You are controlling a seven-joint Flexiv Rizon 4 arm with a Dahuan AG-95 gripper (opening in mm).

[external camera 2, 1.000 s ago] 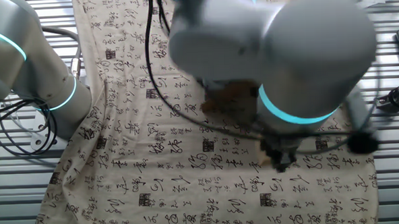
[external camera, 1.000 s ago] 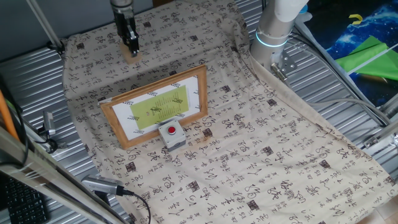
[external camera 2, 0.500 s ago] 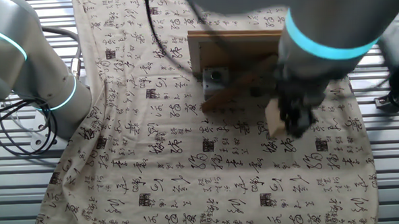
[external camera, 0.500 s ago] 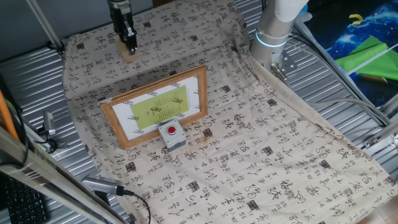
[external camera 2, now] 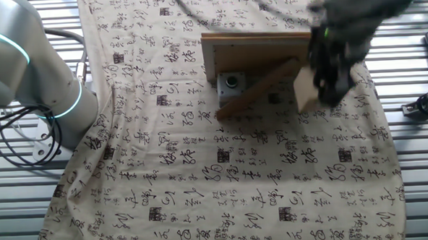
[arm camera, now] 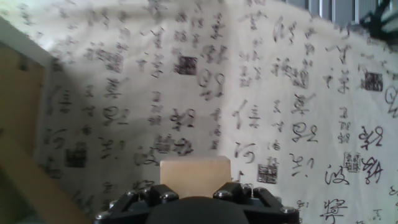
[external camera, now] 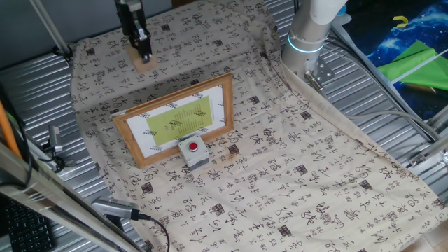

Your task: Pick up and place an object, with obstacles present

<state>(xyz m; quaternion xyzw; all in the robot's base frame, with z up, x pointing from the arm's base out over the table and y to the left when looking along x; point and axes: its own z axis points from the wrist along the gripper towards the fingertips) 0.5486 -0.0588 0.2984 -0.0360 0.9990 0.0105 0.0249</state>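
Observation:
The light-tan wooden cube is held in my gripper, which is shut on it above the cloth at the far left, beyond the picture frame. In the other fixed view the cube hangs lifted beside the frame's wooden back, with the gripper blurred around it. In the hand view the cube sits between my fingers at the bottom edge. The grey box with the red button stands in front of the frame, well away from the gripper.
A patterned cloth covers the table. The robot base stands at the far right. Ribbed metal borders the cloth on the left, with a cable and connector at the front left.
The gripper has lifted the cube and carried it up and slightly left, away from the cloth. The frame and button box have not moved.

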